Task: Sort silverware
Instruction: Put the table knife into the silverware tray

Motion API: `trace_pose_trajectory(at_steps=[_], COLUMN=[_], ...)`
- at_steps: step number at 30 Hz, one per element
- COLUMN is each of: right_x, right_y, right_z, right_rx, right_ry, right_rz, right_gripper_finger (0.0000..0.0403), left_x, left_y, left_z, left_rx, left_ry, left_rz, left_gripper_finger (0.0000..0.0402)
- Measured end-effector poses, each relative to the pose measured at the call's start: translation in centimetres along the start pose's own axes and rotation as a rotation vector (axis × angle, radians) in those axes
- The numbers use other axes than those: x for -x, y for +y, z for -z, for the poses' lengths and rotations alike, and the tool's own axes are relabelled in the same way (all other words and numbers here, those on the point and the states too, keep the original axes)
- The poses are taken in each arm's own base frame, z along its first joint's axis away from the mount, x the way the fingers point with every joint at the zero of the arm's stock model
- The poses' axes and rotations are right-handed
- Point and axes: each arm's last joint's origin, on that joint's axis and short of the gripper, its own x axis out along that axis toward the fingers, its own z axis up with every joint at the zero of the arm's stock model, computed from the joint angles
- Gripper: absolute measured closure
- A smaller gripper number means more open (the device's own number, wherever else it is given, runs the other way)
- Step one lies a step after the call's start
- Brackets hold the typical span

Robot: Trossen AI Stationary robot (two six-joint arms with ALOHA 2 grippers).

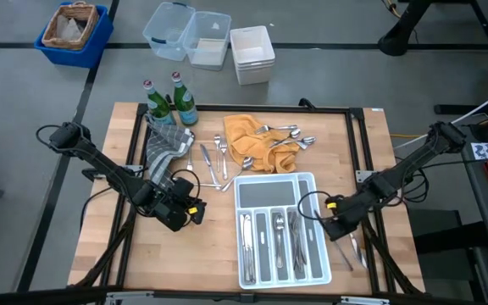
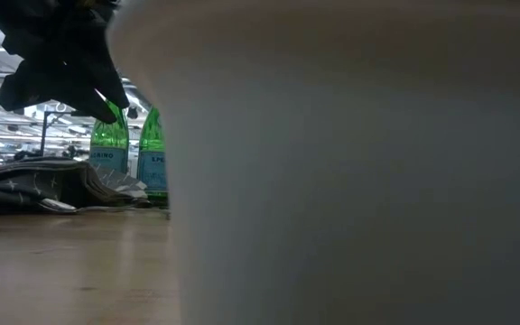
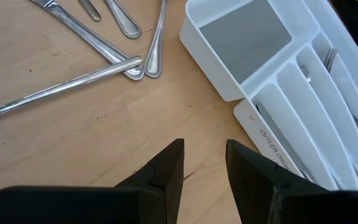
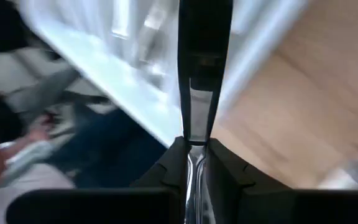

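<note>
The white compartment tray (image 1: pixel 312 180) lies at the table's near middle with several pieces of silverware (image 1: pixel 274 241) in its long slots. Loose silverware (image 1: pixel 213 163) lies on the wood to the tray's far left, and it also shows in the left wrist view (image 3: pixel 98 46). Several spoons (image 1: pixel 288 135) rest on an orange cloth (image 1: pixel 248 135). My left gripper (image 3: pixel 204 168) is open and empty over bare wood to the left of the tray (image 3: pixel 241 37). My right gripper (image 1: pixel 330 212) is at the tray's right edge, shut on one slim piece of silverware (image 4: pixel 201 93). My right gripper pinches a slim shiny piece of silverware (image 4: pixel 196 134) between its two fingers. The piece runs straight on beyond the fingertips, along the fingers. Which kind of piece it is and which end is held, I cannot tell.
Two green bottles (image 1: pixel 169 102) stand at the table's far left by a grey patterned cloth (image 1: pixel 163 146). More silverware (image 1: pixel 350 250) lies on the wood to the right of the tray. In the low view the tray's white wall (image 2: pixel 350 181) fills most of the picture.
</note>
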Motion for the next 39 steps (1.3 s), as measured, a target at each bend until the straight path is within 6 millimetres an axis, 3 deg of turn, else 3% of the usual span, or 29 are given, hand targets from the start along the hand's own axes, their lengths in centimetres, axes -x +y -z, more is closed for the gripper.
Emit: trace_pose_trajectory(at_steps=[8, 13, 26, 39], right_x=[0.3, -0.2, -7.0, -12.1], right_y=[2.7, 3.4, 6.5, 11.6], right_z=[-0.2, -0.7, -2.3, -4.2], right_rx=[0.047, 0.040, 0.039, 0.106], right_ry=[-0.213, -0.326, -0.363, -0.506], right_rz=[-0.305, -0.363, -0.532, -0.448], right_gripper_finger=[0.0356, 0.0356, 0.0356, 0.0356], left_x=[0.0, 0.0, 0.0, 0.0], left_y=[0.0, 0.0, 0.0, 0.0], left_z=[0.0, 0.0, 0.0, 0.0], left_rx=[0.000, 0.000, 0.000, -0.009], left_ry=[0.000, 0.000, 0.000, 0.000], left_rz=[0.000, 0.001, 0.001, 0.003], left_gripper_finger=[0.0292, 0.0292, 0.0292, 0.0292])
